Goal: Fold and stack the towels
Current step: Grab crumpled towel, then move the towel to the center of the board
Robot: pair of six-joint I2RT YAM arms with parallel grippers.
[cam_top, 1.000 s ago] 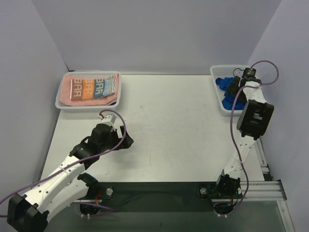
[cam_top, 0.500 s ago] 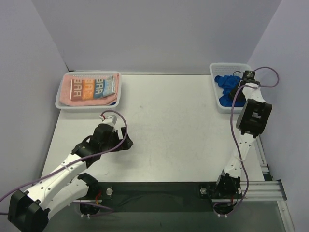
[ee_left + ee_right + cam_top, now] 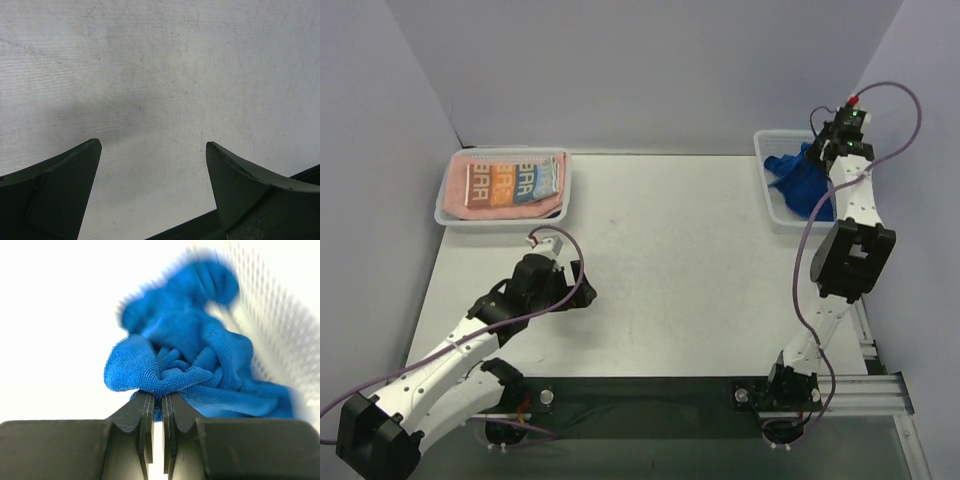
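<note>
Above basket [image 3: 767,203], blue towel [image 3: 799,180] seemingly vertical

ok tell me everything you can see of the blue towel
The blue towel is plain royal-blue terry, soft and looped, crumpled and unfolded. The right gripper is shut on a bunched fold of it, and the rest drapes down over the white mesh basket at the table's far right corner.

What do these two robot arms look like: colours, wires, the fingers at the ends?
The left arm and the right arm are both made of white links with bulky black joints. A purple cable loops along each. The fingers are dark, flat and tapering.
</note>
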